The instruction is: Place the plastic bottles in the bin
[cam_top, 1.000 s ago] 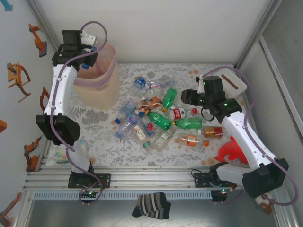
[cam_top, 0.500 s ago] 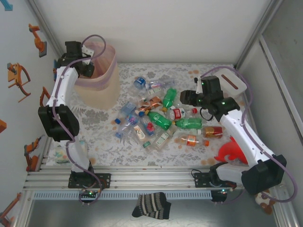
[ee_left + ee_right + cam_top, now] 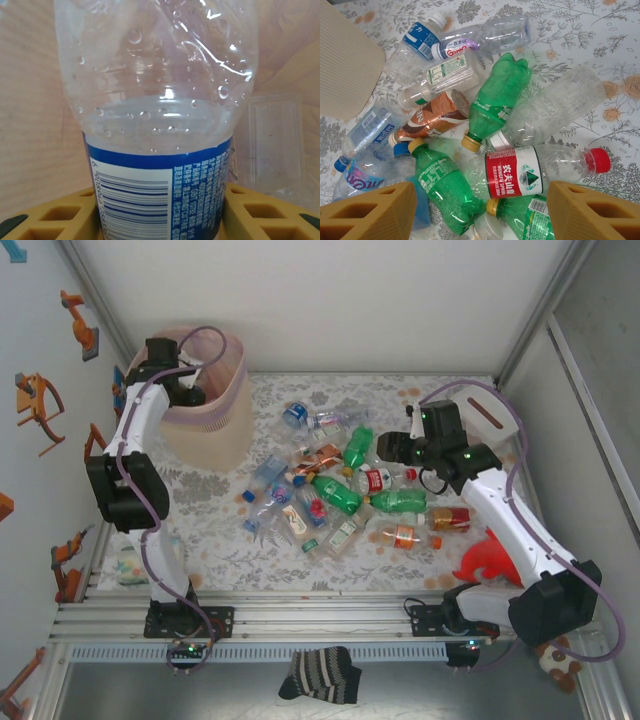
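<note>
Floral-patterned table point(image 3: 200, 495): heap of crushed plastic bottles point(image 3: 340, 490) at centre, pink bin point(image 3: 215, 430) far left, red object point(image 3: 490, 560), possibly toy, near right.

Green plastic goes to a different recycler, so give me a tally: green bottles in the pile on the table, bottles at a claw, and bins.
Green bottles: 3
Clear bottle at the left claw: 1
Pink bin: 1
Total: 5

left end effector point(image 3: 188, 391) with clear bottle point(image 3: 160, 125) moved down into bin point(image 3: 216, 435).
</note>
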Robot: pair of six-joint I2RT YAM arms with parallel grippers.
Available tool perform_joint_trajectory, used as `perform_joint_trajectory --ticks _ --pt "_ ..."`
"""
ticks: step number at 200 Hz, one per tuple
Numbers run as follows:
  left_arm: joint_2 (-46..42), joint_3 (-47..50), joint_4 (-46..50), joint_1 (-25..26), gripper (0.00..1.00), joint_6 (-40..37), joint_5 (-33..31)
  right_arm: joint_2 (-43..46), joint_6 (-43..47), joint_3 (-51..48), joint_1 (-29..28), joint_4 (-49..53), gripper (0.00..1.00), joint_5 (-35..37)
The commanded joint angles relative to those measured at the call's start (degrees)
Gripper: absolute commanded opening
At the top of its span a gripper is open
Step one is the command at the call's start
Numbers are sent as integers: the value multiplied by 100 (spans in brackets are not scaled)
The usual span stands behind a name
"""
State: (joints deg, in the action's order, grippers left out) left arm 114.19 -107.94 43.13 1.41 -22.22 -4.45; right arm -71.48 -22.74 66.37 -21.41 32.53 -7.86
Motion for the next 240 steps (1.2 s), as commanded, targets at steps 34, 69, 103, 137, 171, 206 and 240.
perform_joint_trajectory --ticks 34,69,103,137,171,206,240 --pt "1 -252 204 0 67 103 126 57 -20 94 -56 -103 69 30" --pt "-262 -344 253 13 74 161 206 42 48 186 -56 -96 69 39" --pt "-540 -564 371 9 76 212 320 9 88 279 -56 -81 69 4" --pt "-908 -775 455 16 77 326 604 -25 77 348 -57 -40 69 47" --pt "-1350 -854 511 26 78 721 1147 -138 179 446 -56 187 69 139" --pt "-1874 -563 514 173 78 1096 1506 -158 294 432 -56 374 69 284" --pt "-2508 -45 516 641 78 1296 1400 -138 392 368 -56 446 69 305"
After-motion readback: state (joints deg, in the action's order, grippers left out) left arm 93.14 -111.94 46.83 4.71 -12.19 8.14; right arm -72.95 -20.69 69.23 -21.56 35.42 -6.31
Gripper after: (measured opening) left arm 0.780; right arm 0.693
